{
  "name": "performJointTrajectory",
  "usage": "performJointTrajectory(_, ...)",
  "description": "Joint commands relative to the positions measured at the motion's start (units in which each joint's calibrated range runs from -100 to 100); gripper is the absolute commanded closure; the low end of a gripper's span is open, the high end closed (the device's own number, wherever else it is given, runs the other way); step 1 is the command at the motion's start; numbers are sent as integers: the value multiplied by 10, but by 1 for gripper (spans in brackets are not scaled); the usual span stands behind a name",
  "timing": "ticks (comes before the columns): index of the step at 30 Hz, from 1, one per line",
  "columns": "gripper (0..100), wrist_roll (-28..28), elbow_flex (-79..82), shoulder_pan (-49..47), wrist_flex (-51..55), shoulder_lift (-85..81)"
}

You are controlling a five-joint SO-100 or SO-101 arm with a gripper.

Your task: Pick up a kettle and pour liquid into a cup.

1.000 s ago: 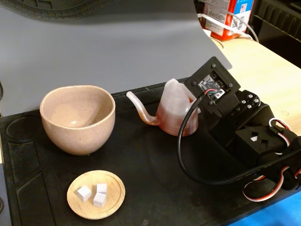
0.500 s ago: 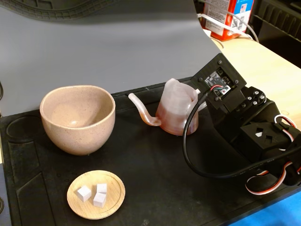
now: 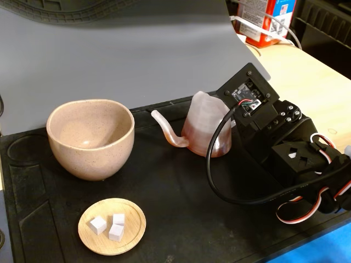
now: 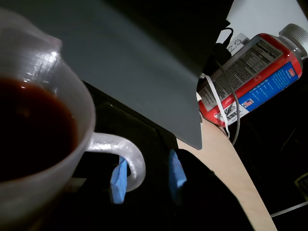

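The only print sits on the red-and-blue bottle (image 4: 255, 72) standing at the tabletop's far edge — a nutrition-style panel, a barcode and a small flag mark — all too small to read.

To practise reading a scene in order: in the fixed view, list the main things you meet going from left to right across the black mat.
cup → wooden dish with white cubes → kettle → robot arm
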Motion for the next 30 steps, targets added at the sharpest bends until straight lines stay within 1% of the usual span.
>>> performJointTrajectory(1,88,0,-17,6,-2,-5)
performJointTrajectory(11,88,2,-29,6,-2,-3)
performJointTrajectory(13,88,2,-39,5,21,-4)
performJointTrajectory(27,89,2,-49,0,22,2)
performJointTrajectory(30,89,-2,-97,-17,13,44)
